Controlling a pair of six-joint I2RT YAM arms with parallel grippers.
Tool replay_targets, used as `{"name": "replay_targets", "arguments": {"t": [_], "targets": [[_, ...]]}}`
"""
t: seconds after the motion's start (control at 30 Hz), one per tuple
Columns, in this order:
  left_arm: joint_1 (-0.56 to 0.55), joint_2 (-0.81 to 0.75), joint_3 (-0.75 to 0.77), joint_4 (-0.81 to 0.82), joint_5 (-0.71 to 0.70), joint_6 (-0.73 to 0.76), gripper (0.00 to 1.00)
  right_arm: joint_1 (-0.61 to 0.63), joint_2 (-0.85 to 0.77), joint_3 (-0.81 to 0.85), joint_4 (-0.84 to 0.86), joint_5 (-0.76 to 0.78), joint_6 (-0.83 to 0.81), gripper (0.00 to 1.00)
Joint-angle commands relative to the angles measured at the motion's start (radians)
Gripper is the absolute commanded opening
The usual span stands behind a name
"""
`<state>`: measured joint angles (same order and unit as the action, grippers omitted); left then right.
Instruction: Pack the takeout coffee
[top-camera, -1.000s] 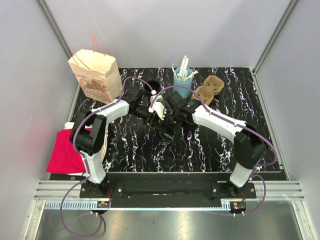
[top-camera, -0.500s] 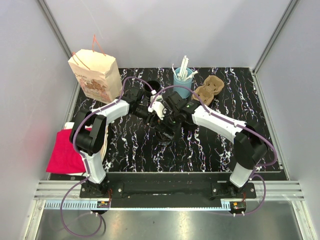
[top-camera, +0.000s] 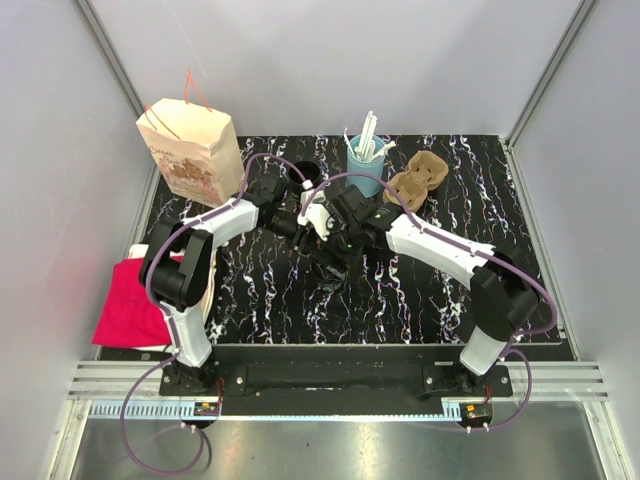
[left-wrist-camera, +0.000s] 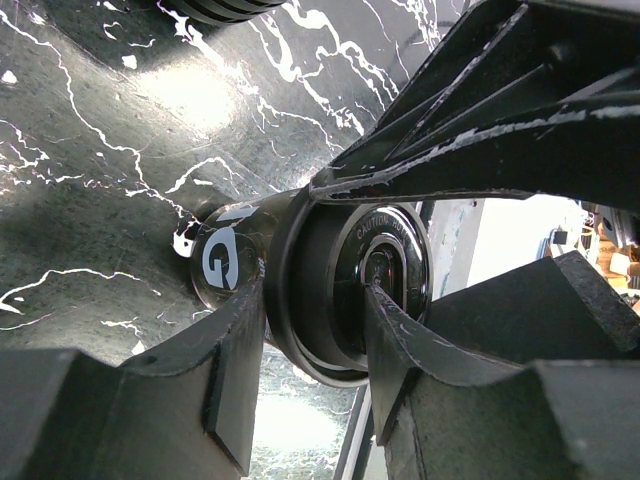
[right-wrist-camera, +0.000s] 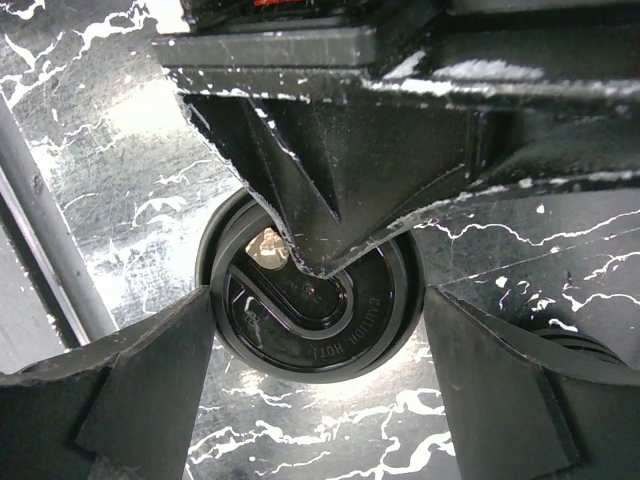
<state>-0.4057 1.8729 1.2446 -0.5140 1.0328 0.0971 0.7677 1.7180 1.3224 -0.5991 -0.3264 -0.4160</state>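
Hardly anything has shifted: only the right pincer has closed slightly over mid-counter. Its right pincer (right-wrist-camera: 318, 325) stands wide, straddling the small black lidded takeout coffee cup (right-wrist-camera: 300, 345) without gripping. The left pincer (left-wrist-camera: 315, 345) is half closed, clamping the cup's lid by its rim. Two pincers crowd one cup, so a squeeze or pull from both could pop the lid, spill coffee or knock fingers together. A light-blue cup (top-camera: 365, 160) holds white straws (top-camera: 370, 128). The brown paper bag (top-camera: 190, 150) hides its inside.
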Motion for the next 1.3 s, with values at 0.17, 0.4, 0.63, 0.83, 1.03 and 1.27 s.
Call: {"name": "replay_targets", "arguments": {"t": [0.17, 0.4, 0.63, 0.83, 1.03, 1.27], "targets": [[-0.013, 0.063, -0.045, 0.006, -0.281, 0.084, 0.24, 0.051, 0.092, -0.135, 0.041, 0.173, -0.036, 0.88], [-0.013, 0.069, -0.042, 0.006, -0.287, 0.084, 0.24, 0.071, 0.103, -0.184, 0.059, 0.245, -0.06, 0.88], [-0.013, 0.062, -0.045, 0.008, -0.293, 0.084, 0.23, 0.071, 0.112, -0.218, 0.065, 0.28, -0.072, 0.89], [-0.012, 0.074, -0.04, 0.006, -0.289, 0.081, 0.23, 0.073, 0.051, -0.151, 0.024, 0.227, -0.072, 0.9], [-0.012, 0.069, -0.04, 0.006, -0.29, 0.081, 0.22, 0.07, 0.006, 0.009, -0.083, 0.072, -0.072, 0.95], [-0.013, 0.063, -0.042, 0.006, -0.286, 0.082, 0.22, 0.067, 0.0, 0.052, -0.108, 0.029, -0.066, 0.98]]}}
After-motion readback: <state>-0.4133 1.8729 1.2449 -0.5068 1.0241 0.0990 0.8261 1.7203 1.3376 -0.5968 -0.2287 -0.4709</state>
